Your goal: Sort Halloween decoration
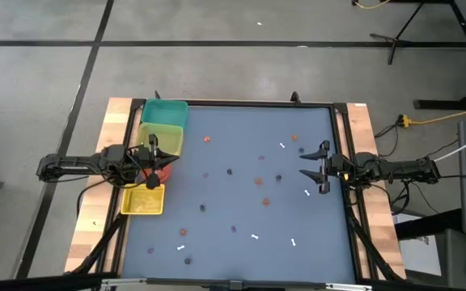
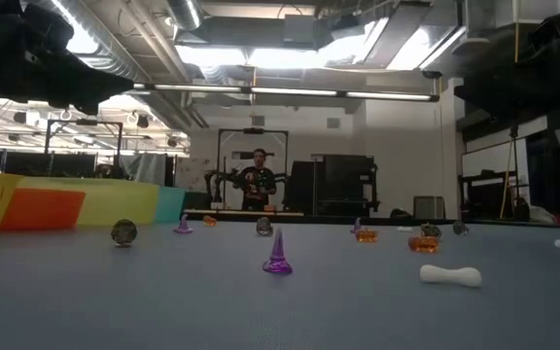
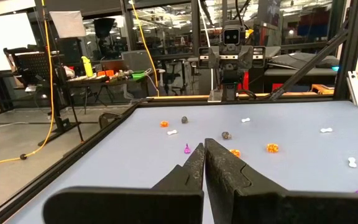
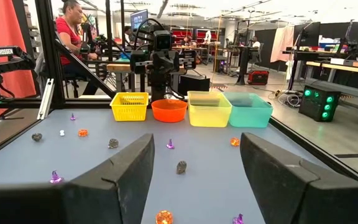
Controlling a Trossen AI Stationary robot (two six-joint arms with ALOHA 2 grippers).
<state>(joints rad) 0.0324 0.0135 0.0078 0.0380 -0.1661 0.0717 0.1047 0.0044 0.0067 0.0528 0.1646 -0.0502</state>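
left gripper clenched empty, hanging over the bins and hiding most of the red one. halloween decoration scattered across the blue table, trinkets too small to identify. right gripper released, empty, at right edge.

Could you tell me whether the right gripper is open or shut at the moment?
Open. In the right wrist view the right gripper shows its two dark fingers set wide apart, with bare table and trinkets between them and nothing held.
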